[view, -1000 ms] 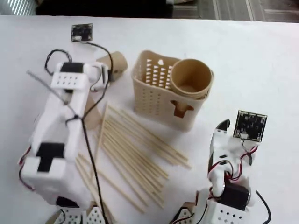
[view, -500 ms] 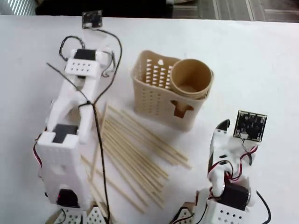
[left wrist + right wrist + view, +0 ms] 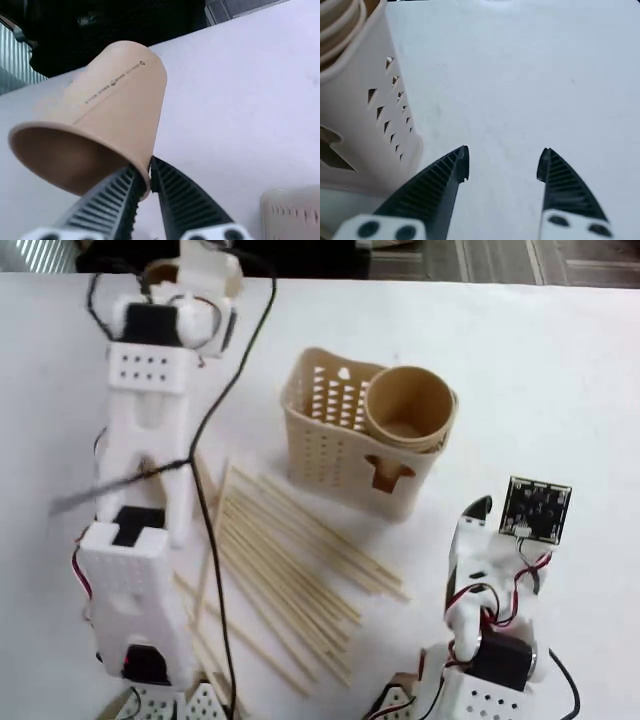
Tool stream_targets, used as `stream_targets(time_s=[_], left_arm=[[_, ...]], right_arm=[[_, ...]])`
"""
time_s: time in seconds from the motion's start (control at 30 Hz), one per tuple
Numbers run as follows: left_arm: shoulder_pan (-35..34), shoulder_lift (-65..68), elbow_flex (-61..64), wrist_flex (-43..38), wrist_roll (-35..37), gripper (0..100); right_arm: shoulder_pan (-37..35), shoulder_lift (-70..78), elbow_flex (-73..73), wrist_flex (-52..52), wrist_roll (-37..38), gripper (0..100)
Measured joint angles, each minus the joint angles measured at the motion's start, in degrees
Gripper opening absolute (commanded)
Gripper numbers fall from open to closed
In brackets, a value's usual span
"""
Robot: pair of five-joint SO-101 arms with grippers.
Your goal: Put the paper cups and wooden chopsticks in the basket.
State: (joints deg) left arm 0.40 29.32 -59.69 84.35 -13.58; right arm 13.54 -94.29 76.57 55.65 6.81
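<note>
The basket (image 3: 350, 455) holds nested cups (image 3: 408, 405). Well apart from it, the left pincer (image 3: 149, 170) pinches the rim of another cup (image 3: 105, 100); near the basket, the right pincer (image 3: 504, 152) gapes wide, empty.

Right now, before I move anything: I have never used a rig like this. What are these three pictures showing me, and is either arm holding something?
You have two small white robot arms side by side at a white table. One picture looks down from a fixed camera above, and the other two come from a camera on each arm's wrist. A loose pile of chopsticks lies on the table beside a cream basket with nested cups inside. The left gripper is shut on the rim of another paper cup. The right gripper is open and empty, near the basket.
</note>
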Motion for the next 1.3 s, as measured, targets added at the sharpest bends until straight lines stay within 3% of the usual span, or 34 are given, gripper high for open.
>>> stream_targets(time_s=[0.23, 0.47, 0.7, 1.0, 1.13, 1.3], left_arm=[[5.7, -0.1, -26.2, 16.5, -12.7, 3], [11.1, -1.4, -28.0, 18.0, -19.4, 3], [20.5, -13.6, -16.7, 18.0, -24.6, 3], [31.7, -34.2, 19.1, 18.0, -32.6, 3], [34.6, -37.1, 28.8, 18.0, -34.5, 3], [35.2, -37.9, 32.2, 17.2, -34.5, 20]], right_arm=[[0.0, 0.0, 0.0, 0.0, 0.0, 22.6], [0.0, 0.0, 0.0, -0.2, 0.0, 22.6], [0.0, 0.0, 0.0, -0.2, 0.0, 22.6], [0.0, 0.0, 0.0, -0.2, 0.0, 22.6], [0.0, 0.0, 0.0, -0.2, 0.0, 22.6], [0.0, 0.0, 0.0, -0.2, 0.0, 22.6]])
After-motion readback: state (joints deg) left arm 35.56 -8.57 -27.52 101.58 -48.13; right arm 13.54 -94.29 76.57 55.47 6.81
